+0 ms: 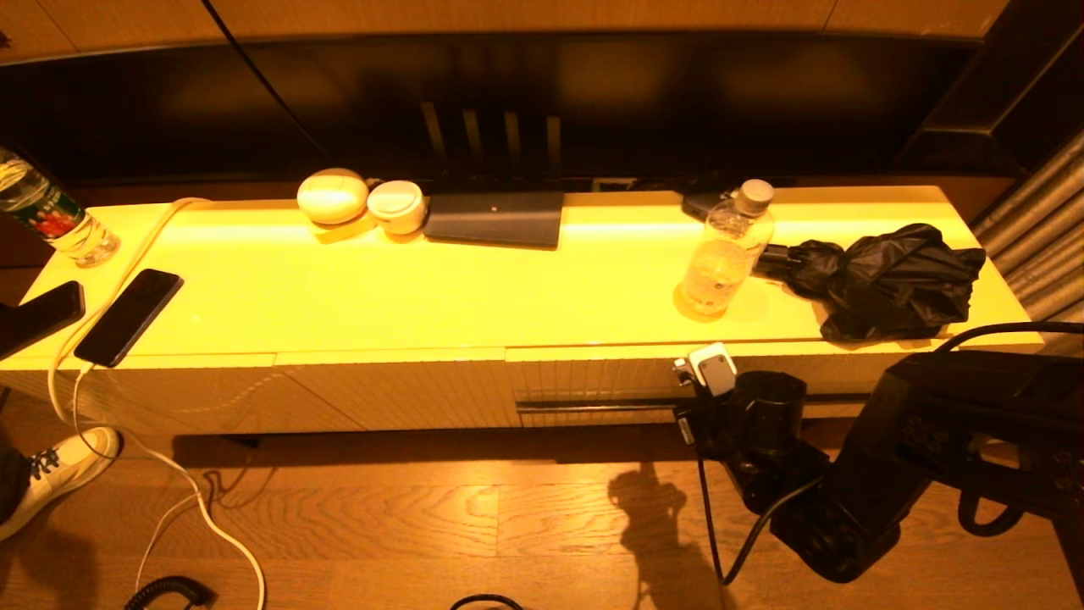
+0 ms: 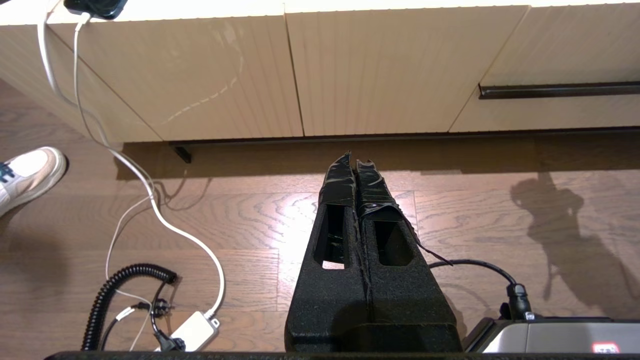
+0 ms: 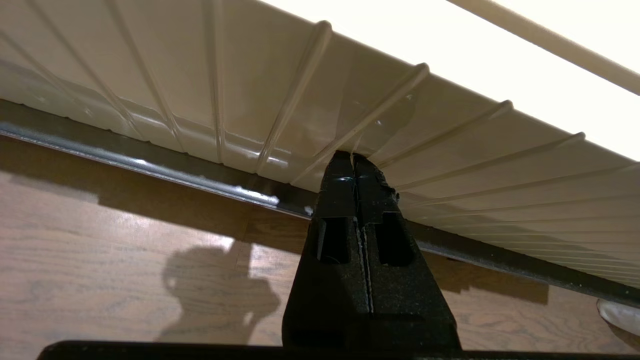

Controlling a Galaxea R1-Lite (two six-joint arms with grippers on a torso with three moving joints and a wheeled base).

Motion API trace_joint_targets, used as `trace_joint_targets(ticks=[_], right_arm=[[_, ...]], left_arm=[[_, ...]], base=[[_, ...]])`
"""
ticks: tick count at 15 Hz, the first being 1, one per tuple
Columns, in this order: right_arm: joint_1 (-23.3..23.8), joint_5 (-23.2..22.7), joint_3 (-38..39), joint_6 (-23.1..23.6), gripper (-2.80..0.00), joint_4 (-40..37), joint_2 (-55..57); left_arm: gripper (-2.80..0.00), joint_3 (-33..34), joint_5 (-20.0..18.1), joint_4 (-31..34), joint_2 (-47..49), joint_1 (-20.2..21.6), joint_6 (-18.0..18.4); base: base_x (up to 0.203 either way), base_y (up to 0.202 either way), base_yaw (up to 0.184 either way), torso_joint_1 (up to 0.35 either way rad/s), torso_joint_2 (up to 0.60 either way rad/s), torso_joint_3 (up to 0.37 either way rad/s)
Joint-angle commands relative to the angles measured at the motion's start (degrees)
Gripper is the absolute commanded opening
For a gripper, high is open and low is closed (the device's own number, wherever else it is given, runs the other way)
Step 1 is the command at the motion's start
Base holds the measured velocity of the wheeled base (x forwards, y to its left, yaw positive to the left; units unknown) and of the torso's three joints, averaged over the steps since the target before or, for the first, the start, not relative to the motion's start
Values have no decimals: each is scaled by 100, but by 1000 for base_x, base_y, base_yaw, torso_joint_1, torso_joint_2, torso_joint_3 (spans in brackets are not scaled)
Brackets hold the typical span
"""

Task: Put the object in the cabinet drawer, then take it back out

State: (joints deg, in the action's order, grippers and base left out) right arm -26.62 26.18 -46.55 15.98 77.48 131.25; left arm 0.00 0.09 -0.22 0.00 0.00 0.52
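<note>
The cabinet drawer (image 1: pixel 593 377) is closed at the right of the low cream cabinet, with its dark handle strip (image 1: pixel 593 407) along the lower front. My right arm (image 1: pixel 762 415) reaches low to it. In the right wrist view, the right gripper (image 3: pixel 353 160) is shut and empty, its tips against the ribbed drawer front (image 3: pixel 450 150) just above the handle strip (image 3: pixel 150 165). On top, above the drawer, stand a clear bottle (image 1: pixel 728 250) and a crumpled black umbrella (image 1: pixel 898 280); which of them is the object I cannot tell. My left gripper (image 2: pixel 354 160) hangs shut over the floor before the left panels.
Two dark phones (image 1: pixel 127 315) and a white cable (image 1: pixel 110 254) lie at the cabinet's left end, beside another bottle (image 1: pixel 51 220). Two round white items (image 1: pixel 333 196) and a dark flat pad (image 1: pixel 495 219) sit at the back. A person's shoe (image 1: pixel 59 474) and cables are on the floor.
</note>
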Motion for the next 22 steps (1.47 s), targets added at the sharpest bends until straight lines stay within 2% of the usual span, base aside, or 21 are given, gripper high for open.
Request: trace_joint_targets(ticks=[1, 4, 10, 13, 15, 17, 19, 21, 22], right_arm=[[8, 10, -144, 11, -280, 53, 41], [29, 10, -153, 20, -280, 48, 32], [-3, 3, 564, 8, -280, 44, -567], [-86, -33, 1358, 38, -280, -39, -1752], [-95, -47, 1840, 46, -280, -460, -2708], [-90, -56, 2204, 34, -280, -1276, -3777], [-72, -61, 2379, -94, -280, -2510, -5002], [23, -65, 2309, -296, -280, -4453, -6310], [119, -67, 2157, -400, -280, -5897, -6933]], left_arm=[[-280, 9, 0, -1, 0, 0, 0], [-280, 9, 0, -4, 0, 0, 0], [-280, 9, 0, -4, 0, 0, 0], [-280, 9, 0, 4, 0, 0, 0], [-280, 9, 0, -1, 0, 0, 0], [-280, 9, 0, -4, 0, 0, 0], [-280, 9, 0, -4, 0, 0, 0], [-280, 9, 0, 4, 0, 0, 0], [-280, 9, 0, -4, 0, 0, 0]], base=[[0, 0, 0, 0, 0, 0], [0, 0, 0, 0, 0, 0], [0, 0, 0, 0, 0, 0], [0, 0, 0, 0, 0, 0], [0, 0, 0, 0, 0, 0], [0, 0, 0, 0, 0, 0], [0, 0, 0, 0, 0, 0], [0, 0, 0, 0, 0, 0], [0, 0, 0, 0, 0, 0]])
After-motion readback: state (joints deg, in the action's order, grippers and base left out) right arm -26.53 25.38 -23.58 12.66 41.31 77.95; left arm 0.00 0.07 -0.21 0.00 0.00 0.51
